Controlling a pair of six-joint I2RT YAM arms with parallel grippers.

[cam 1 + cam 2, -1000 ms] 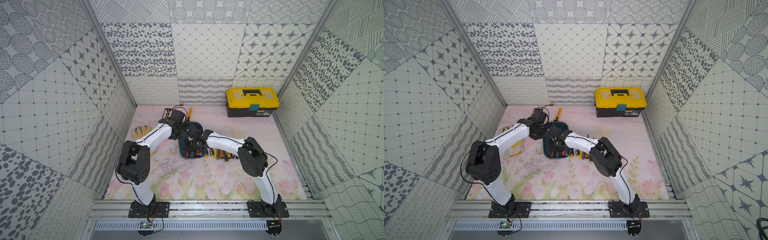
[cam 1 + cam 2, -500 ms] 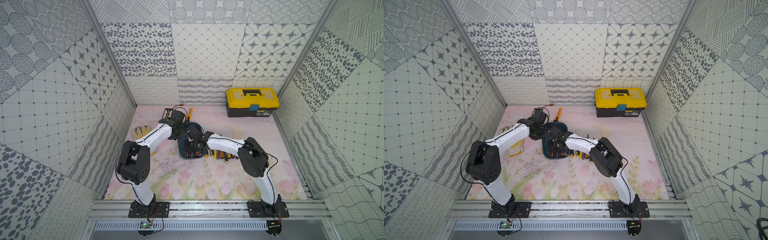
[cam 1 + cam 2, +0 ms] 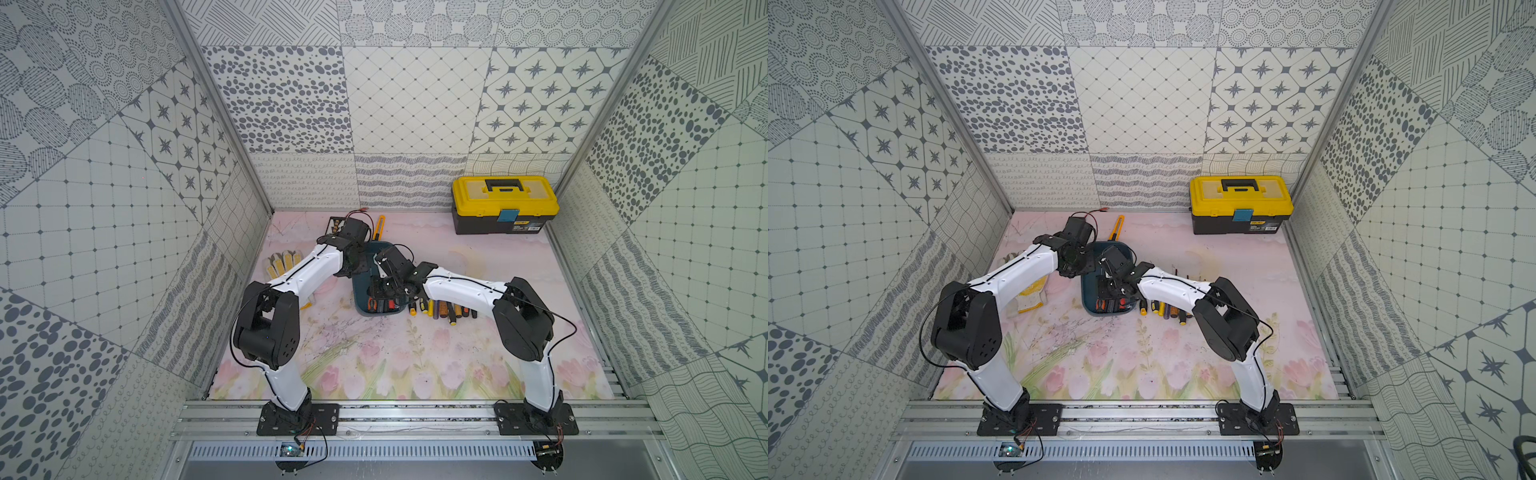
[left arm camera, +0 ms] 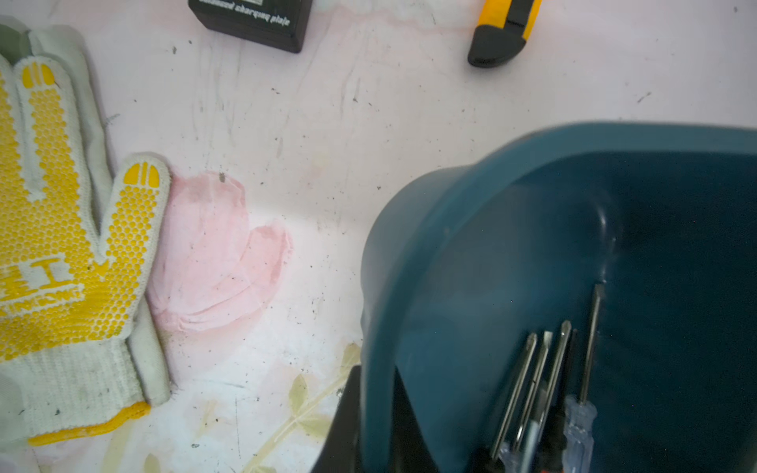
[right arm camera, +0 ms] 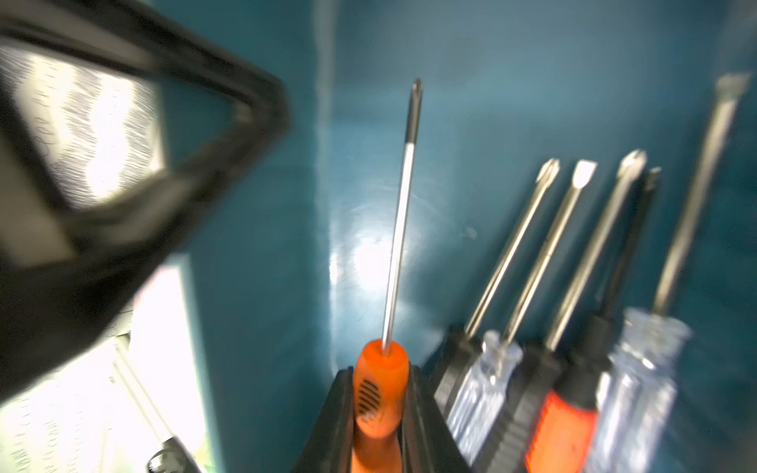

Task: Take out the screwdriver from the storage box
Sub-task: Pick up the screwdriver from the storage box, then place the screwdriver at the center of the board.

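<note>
The dark teal storage box (image 3: 360, 298) (image 3: 1089, 297) sits mid-mat. My left gripper (image 4: 377, 395) is shut on its side wall (image 4: 413, 254), one finger outside and one inside; in both top views it sits at the box's left edge (image 3: 355, 266) (image 3: 1078, 266). My right gripper (image 5: 381, 413) reaches over the box (image 5: 491, 82) and is shut on the orange handle of a Phillips screwdriver (image 5: 400, 221), whose shaft points away over the box floor. Top views show that gripper (image 3: 384, 291) (image 3: 1111, 291) at about rim height over the box. Several other screwdrivers (image 5: 573, 295) (image 4: 545, 368) lie beside it.
Several screwdrivers (image 3: 441, 309) lie in a row on the mat right of the box. A yellow-lidded black toolbox (image 3: 505, 204) stands at the back right. Work gloves (image 4: 61, 245) (image 3: 282, 264), a yellow utility knife (image 4: 497, 35) and a small black case (image 4: 254, 18) lie left and behind.
My right gripper's jaws have narrowed onto the orange screwdriver handle inside the box. The left arm keeps its hold on the box wall and has barely moved.
</note>
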